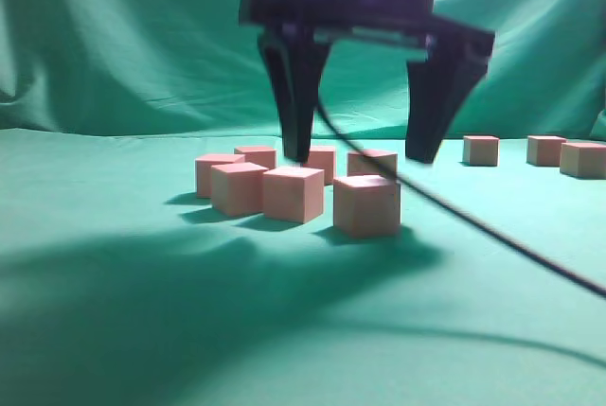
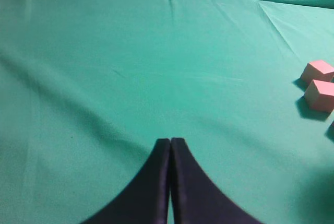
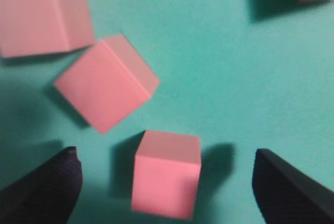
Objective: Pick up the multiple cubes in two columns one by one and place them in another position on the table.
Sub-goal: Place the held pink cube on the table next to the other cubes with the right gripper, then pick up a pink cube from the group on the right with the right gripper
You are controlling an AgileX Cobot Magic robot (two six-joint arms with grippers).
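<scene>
A green cloth tabletop (image 1: 114, 330) carries everything. The right pincer (image 1: 365, 155) hangs over it with its black jaws spread wide, holding nothing, one salmon cube (image 3: 166, 174) lying free between them. Seven cubes (image 1: 294, 193) cluster beneath it; three more (image 1: 546, 150) sit well apart at far right. The left pincer (image 2: 170, 141) is pressed together, empty.

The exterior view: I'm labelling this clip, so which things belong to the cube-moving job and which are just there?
Job:
cubes
table
right end effector, open above the cubes

Just there:
green backdrop
black cable
left end effector, shut, idle
</scene>
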